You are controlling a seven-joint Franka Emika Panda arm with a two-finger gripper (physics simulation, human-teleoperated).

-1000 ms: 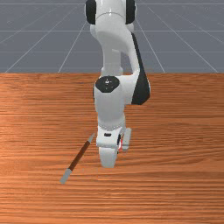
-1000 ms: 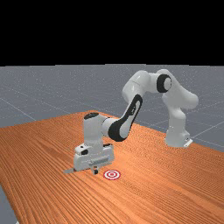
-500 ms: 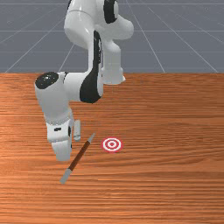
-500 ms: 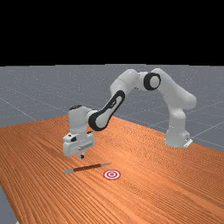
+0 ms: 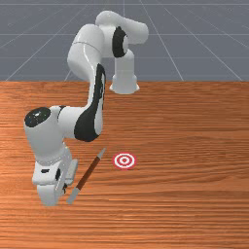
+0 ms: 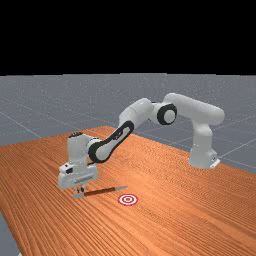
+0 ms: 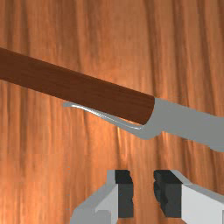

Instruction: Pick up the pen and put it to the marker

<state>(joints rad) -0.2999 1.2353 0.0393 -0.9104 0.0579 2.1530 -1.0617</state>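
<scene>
Front view: the pen [image 5: 87, 175] lies on the surface [image 5: 185, 204] in the lower left part of the frame, slanting, with its clip end [image 5: 73, 195] lower and its tip [image 5: 101, 152] higher. The marker [image 5: 124, 160], red and white rings, lies a little right of the tip, near the middle of the frame. The pincer [image 7: 143, 192] is open; in the wrist view nothing is between its fingers [image 7: 126, 192], and the pen passes beside them, apart.

In this wrist view the pen runs roughly along the line from one finger to the other, so closing with such a heading would, I judge, not hold it well. It seems better to turn the hand [image 6: 75, 175] nearly a quarter turn, so that one finger goes on each side. I would also move toward the brown barrel [image 7: 78, 83], past the clip [image 7: 120, 123], because a grip at the end may let the pen swing. Then go down straight, and close gently without pressing the surface.

In the far view the arm [image 6: 137, 111] reaches from its base [image 6: 202, 147] at the frame's right, and the hand points downward at the lower left.
</scene>
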